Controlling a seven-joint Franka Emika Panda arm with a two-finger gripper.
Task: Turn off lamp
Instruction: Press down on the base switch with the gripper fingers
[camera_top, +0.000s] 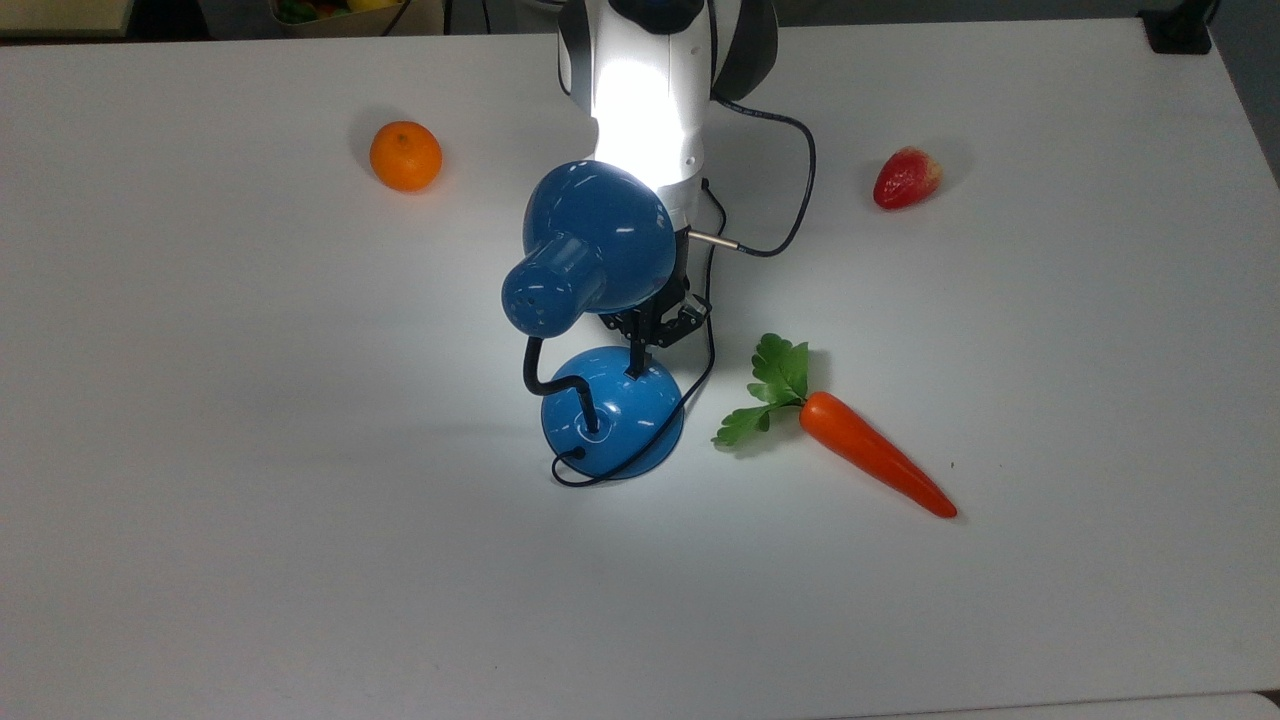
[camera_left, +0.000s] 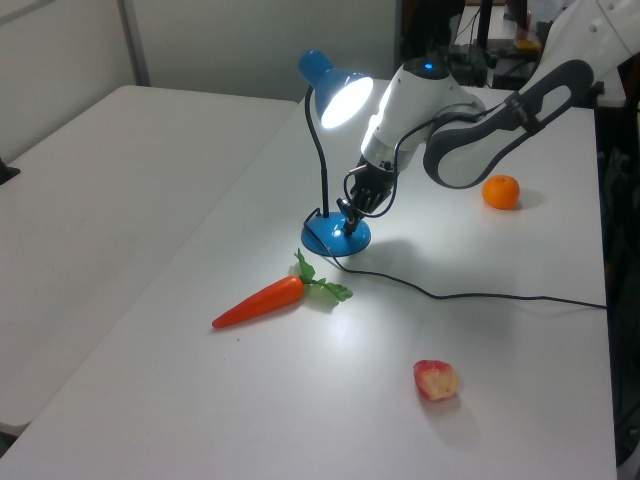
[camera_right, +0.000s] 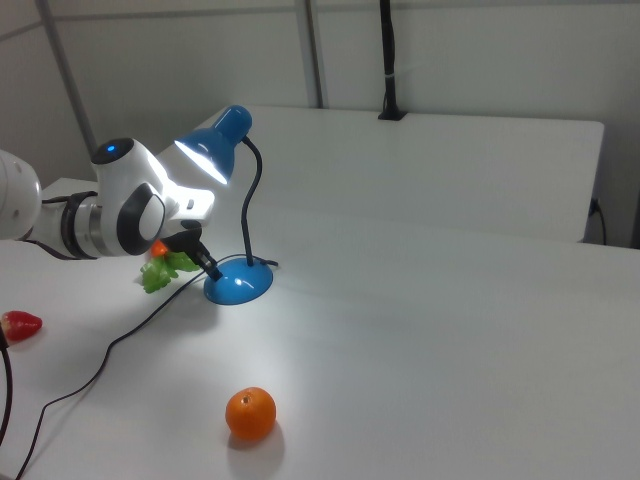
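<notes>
The blue lamp stands mid-table and is lit. Its shade (camera_top: 597, 248) shines onto my white arm, and a bent black gooseneck (camera_top: 548, 378) joins it to the domed base (camera_top: 612, 417). My gripper (camera_top: 635, 366) comes in from under the shade, fingers together, with its black tip resting on the far top of the base and covering the small switch. The left view shows the gripper (camera_left: 348, 221) on the base (camera_left: 336, 238) below the glowing shade (camera_left: 338, 92). The right view has the gripper (camera_right: 210, 270) at the left edge of the base (camera_right: 240, 284).
An orange (camera_top: 405, 156) lies far left in the top view and a strawberry (camera_top: 907, 178) far right. A carrot (camera_top: 872, 456) with green leaves lies just right of the base. The lamp's black cord (camera_top: 712, 340) runs past the base's right side.
</notes>
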